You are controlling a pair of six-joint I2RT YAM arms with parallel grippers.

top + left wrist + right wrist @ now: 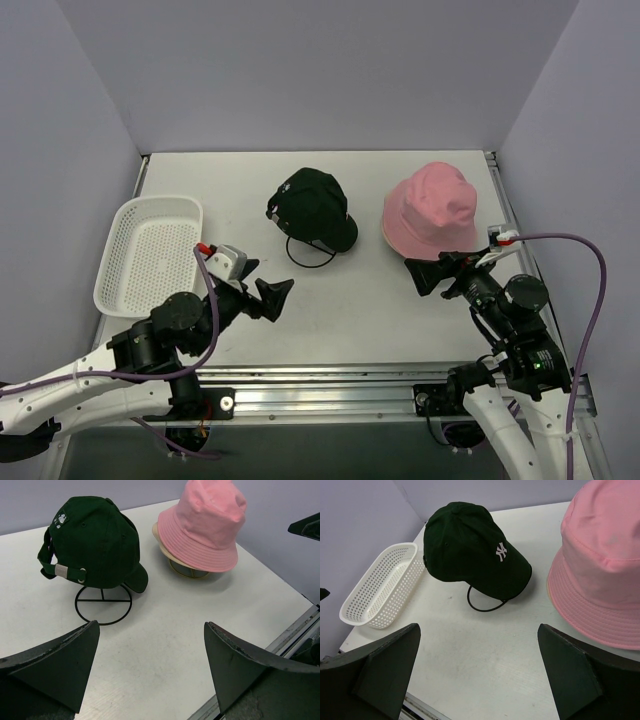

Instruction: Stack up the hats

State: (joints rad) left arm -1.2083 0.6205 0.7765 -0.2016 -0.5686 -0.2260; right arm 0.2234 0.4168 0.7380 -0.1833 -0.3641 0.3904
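A dark green baseball cap (315, 208) with a white logo sits on a black wire stand (103, 605) at the table's middle; it shows in the left wrist view (92, 540) and the right wrist view (470, 545). A pink bucket hat (432, 208) sits to its right, over a beige hat whose brim edge (158, 534) peeks out beneath. No black hat shows. My left gripper (265, 285) is open and empty, near of the cap (151, 625). My right gripper (432, 268) is open and empty, just near of the pink hat (600, 565), above bare table (479, 626).
A white perforated basket (150, 250) lies empty at the left edge, beside my left arm; it shows in the right wrist view (382, 587). A gold wire stand (187, 572) carries the pink stack. Purple walls close the back and sides.
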